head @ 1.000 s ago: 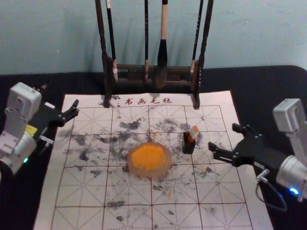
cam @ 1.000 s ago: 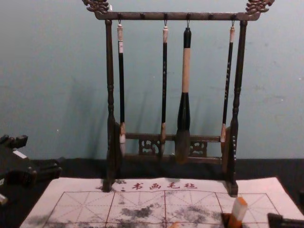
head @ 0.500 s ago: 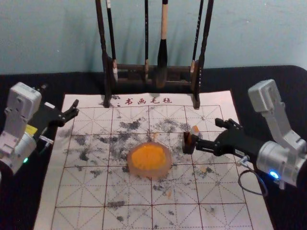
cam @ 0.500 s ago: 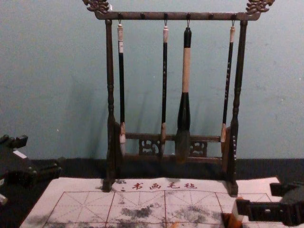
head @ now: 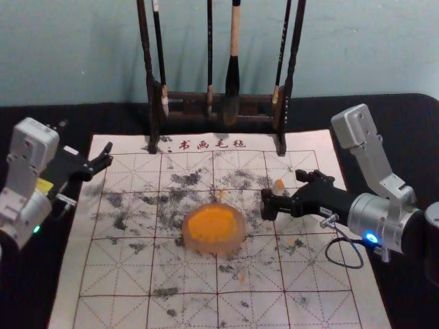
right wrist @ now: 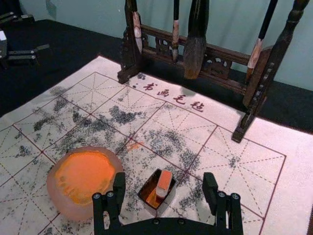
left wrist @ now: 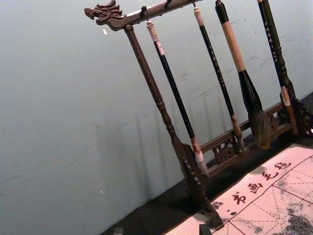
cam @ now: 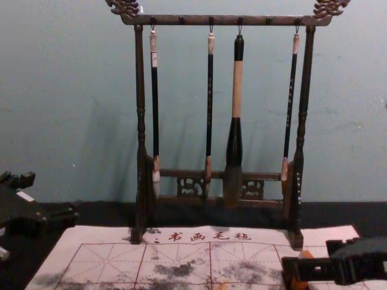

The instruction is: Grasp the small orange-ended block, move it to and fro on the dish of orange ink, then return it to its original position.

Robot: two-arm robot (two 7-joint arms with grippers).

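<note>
In the head view, the orange-ended block [head: 278, 185] sits at two o'clock from the smooth-rimmed dish [head: 239, 240], the right gripper [head: 285, 187] unclosed beside it, the left gripper [head: 107, 155] idle, jaws apart, at ten o'clock. In the right wrist view, leaning in a square holder [right wrist: 167, 201], it looks light and stiff (inky end probably slippery), best pinched by its pale flat sides.

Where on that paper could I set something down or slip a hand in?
The paper has bare room on the near side of the dish, and between the dish and the left claw. It is crowded right of the dish, where the right claw hangs open at the holder and block.
</note>
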